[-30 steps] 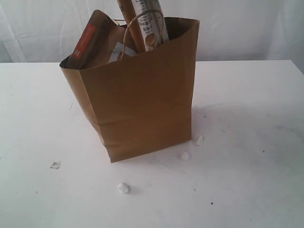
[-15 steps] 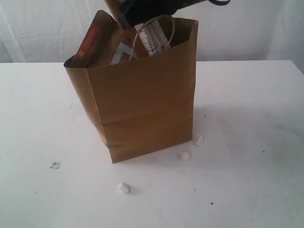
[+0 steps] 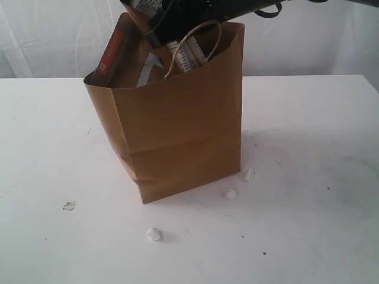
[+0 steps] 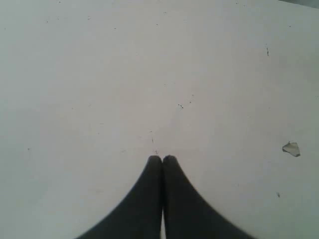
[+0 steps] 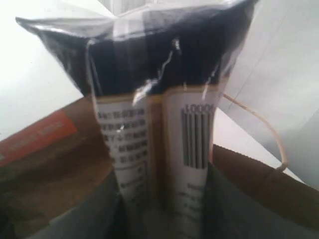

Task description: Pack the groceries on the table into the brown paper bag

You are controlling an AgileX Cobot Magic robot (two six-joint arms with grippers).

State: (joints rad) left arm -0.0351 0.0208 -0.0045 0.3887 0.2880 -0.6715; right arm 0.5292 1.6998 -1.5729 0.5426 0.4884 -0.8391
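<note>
Left gripper (image 4: 162, 160): we see its two dark fingers pressed tip to tip with nothing between them, hanging over bare table (image 3: 308, 236); how far it is from the brown paper bag (image 3: 177, 136) we cannot tell.
Grey flake (image 3: 69, 205): lies on the table in front of the bag and off to its left; it also shows in the left wrist view (image 4: 291, 149), well apart from the left gripper's tips.
White scraps: one (image 3: 154, 234) lies out in front of the bag, a second (image 3: 231, 194) near the bag's front right corner, and a third (image 3: 249, 174) just beside that same corner.
Brown paper bag: stands upright on the table with its mouth open.
Brown pouch (image 3: 127, 56): stands inside the bag at its left side, with its top and orange label showing above the rim.
Long packet (image 3: 188, 56): stands on end inside the bag to the right of the pouch, its barcode panel (image 5: 194, 139) facing the right wrist camera.
Right gripper (image 3: 177, 18): sits directly over the bag's mouth at the packet's top. It is closed on the packet and grips it.
Curtain (image 3: 47, 35): hangs white behind the bag.
</note>
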